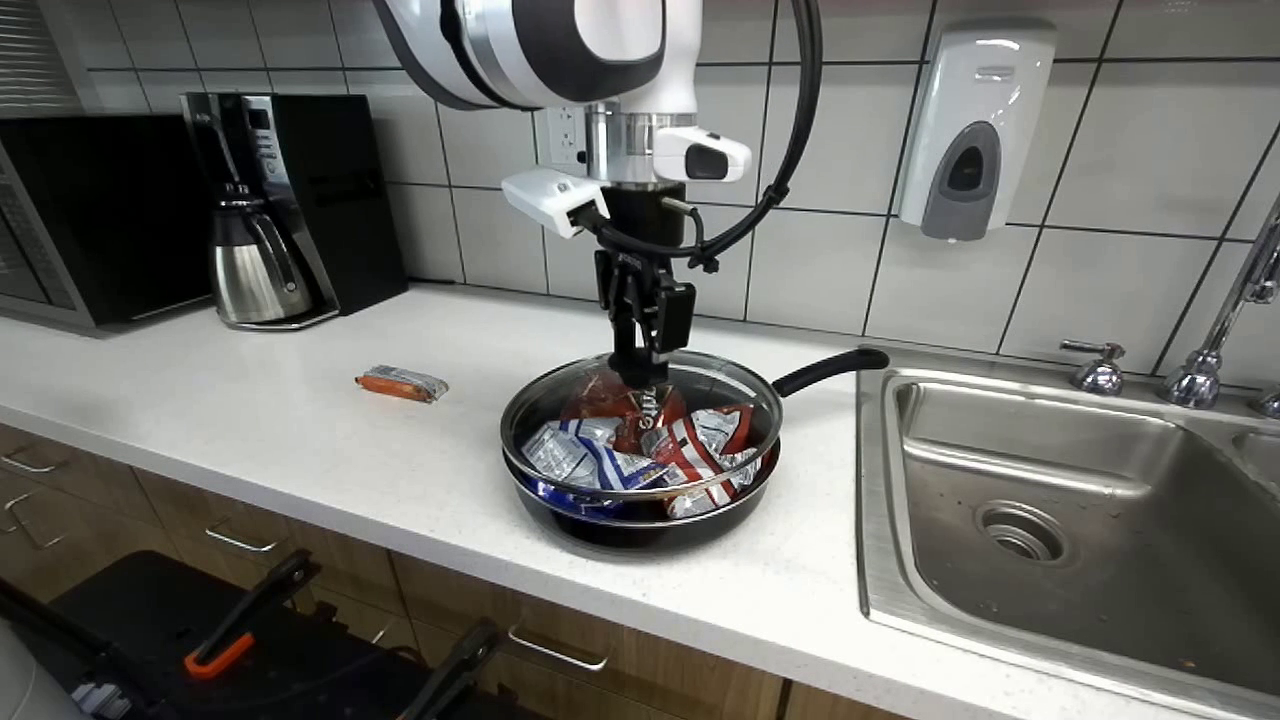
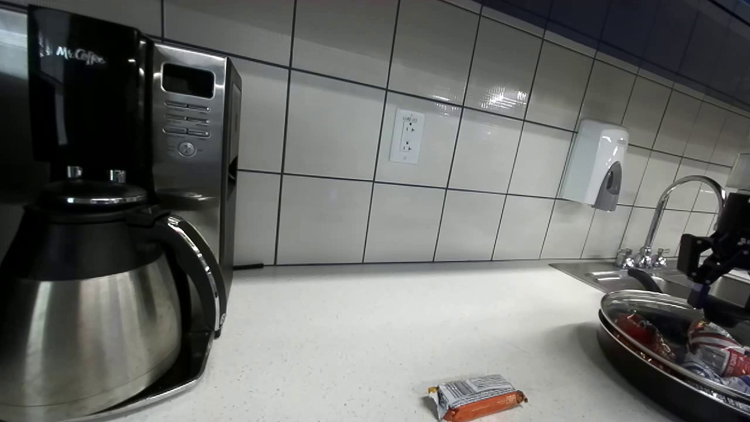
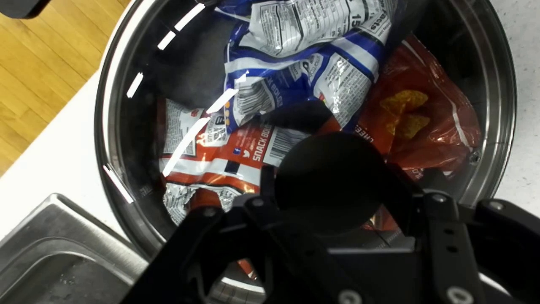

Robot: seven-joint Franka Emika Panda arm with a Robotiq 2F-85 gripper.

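Counter [image 1: 250, 390]: white, finely speckled, backed by a tiled wall [image 1: 820, 250].
Glass lid [image 1: 715, 390]: clear and round with a bright metal rim, right above the pan [image 1: 640, 538]; in both exterior views a narrow gap shows between the two rims, and I can't tell whether the lid rests on what is inside.
Claw [image 3: 332, 181]: fingers narrowed against the lid's black knob [image 1: 638, 372] from both sides, holding it (from the wrist they blot out a good piece of the glass).
Under the glass: a blue-and-white bag [image 3: 291, 84], a red-and-white bag [image 3: 219, 169] and a red bag [image 3: 443, 131] with chips printed on it, crumpled together.
Pan: dark, its black handle [image 1: 825, 371] pointing toward the sink [image 1: 880, 500].
Wrapped bar [image 1: 400, 383]: orange and silver, lying on the counter well apart from the pan.
Sink: stainless steel, with a chrome faucet [image 1: 1195, 380] behind the basin.
Coffee maker [image 1: 340, 200]: black and silver, a steel carafe [image 1: 255, 275] in it, next to a black boxy appliance [image 1: 110, 210].
Wall dispenser [image 1: 985, 110]: white with a grey front, up on the tiles.
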